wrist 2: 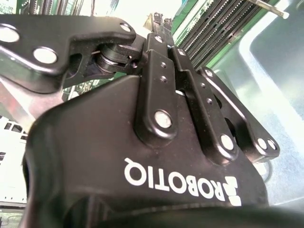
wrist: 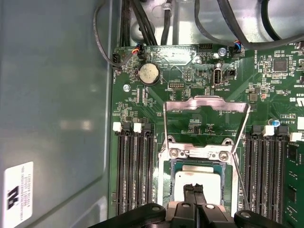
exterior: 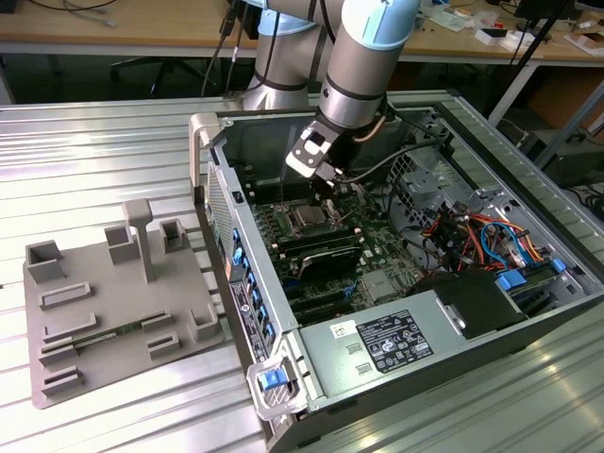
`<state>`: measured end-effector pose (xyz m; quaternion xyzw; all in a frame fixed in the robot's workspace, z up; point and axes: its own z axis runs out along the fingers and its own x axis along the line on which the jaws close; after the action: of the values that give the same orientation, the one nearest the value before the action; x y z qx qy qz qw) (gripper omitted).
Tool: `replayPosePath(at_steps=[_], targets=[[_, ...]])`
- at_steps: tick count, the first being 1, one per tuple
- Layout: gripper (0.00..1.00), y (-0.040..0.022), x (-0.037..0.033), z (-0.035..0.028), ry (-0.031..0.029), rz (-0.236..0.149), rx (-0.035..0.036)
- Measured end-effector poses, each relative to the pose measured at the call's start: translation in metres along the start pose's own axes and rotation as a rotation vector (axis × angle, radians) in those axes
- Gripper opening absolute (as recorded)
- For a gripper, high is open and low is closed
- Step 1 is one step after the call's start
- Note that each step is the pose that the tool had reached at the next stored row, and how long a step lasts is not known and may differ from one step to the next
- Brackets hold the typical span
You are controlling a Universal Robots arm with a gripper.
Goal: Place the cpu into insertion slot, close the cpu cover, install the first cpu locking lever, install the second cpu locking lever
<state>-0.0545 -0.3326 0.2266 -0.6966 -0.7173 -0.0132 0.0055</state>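
In the first wrist view, fingers pressed together hang over the cpu.

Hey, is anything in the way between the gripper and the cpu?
Nothing visible. In the first wrist view the gripper sits right over the cpu, which lies in the insertion slot, with the cpu cover raised clear.

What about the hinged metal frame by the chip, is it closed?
No, in the first wrist view the cpu cover stands raised off the insertion slot, leaving the cpu uncovered.
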Motion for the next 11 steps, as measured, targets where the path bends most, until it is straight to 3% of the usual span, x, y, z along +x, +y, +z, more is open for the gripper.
replayPosePath(at_steps=[11], targets=[[0.11,0.0003,0.0000,-0.0003,0.0006,0.000,0.0002]])
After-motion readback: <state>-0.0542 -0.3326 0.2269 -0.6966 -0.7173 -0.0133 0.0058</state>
